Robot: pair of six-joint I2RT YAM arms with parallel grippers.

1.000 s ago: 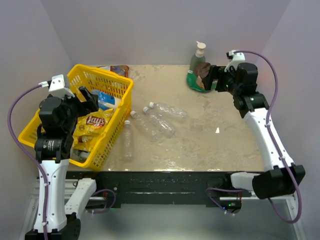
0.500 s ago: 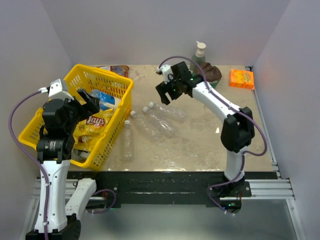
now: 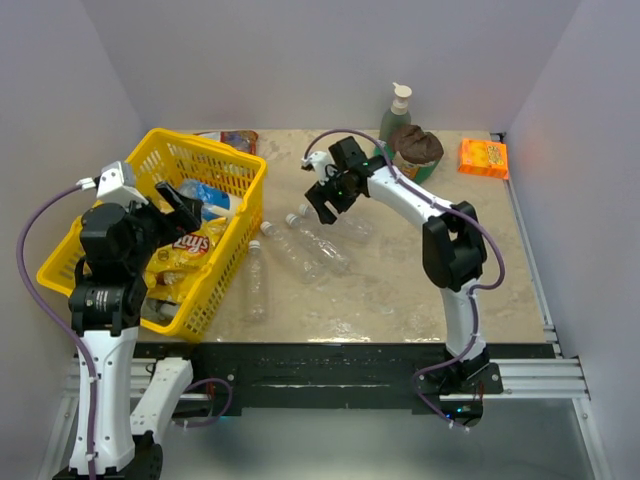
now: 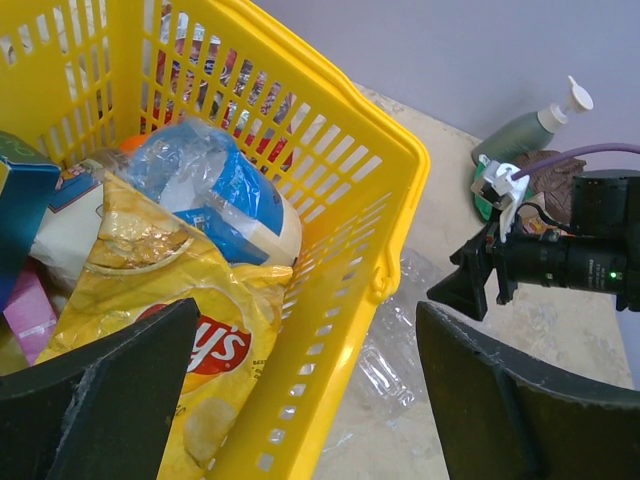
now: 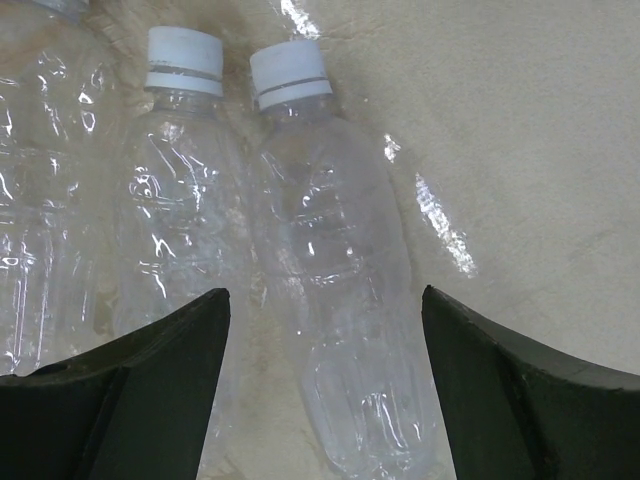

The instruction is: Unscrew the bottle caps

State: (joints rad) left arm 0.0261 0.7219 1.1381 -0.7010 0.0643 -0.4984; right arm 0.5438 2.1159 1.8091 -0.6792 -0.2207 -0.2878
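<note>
Currently my right gripper (image 5: 322,295) hangs wide open and empty just over the bottles (image 5: 340,300) lying flat on the table. The nearest runs lengthwise between the jaws, its white cap (image 5: 290,72) beyond the fingertips. My left gripper (image 4: 308,308), open too, is farther off over the basket (image 4: 395,180).

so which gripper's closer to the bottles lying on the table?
Right. The right gripper hovers open directly above the bottles; the left gripper is off to their side, open over the yellow basket.
</note>
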